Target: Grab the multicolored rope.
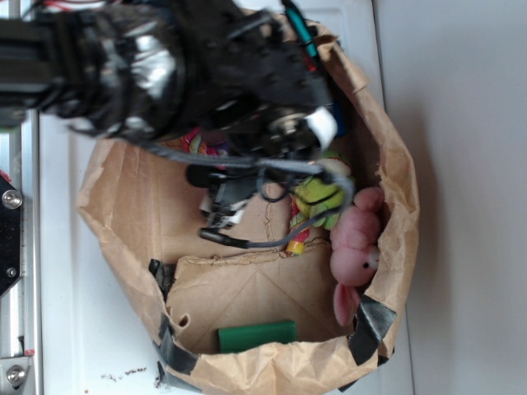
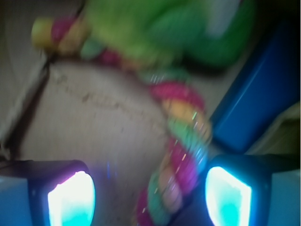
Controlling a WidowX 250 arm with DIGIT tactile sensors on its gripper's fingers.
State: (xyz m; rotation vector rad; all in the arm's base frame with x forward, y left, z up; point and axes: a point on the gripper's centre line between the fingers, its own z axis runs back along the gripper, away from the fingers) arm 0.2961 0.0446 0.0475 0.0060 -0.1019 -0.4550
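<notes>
Claw (image 2: 149, 195) is standing wide open in my wrist view, both lit fingers (image 2: 70, 200) apart and gripping nothing. Between them, closer to the right finger, the multicolored rope (image 2: 181, 141) is curving up toward the lime-green plush toy (image 2: 164, 28), running under it. I am seeing a blue object (image 2: 254, 103) just right of the rope. Everything is lying inside the brown paper bag (image 1: 395, 189), with the pink plush animal (image 1: 356, 247) against its right wall.

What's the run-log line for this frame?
phase: approach | gripper: open, straddling multicolored rope | rope: not clamped | lime-green plush: on rope's far end | site: paper bag
</notes>
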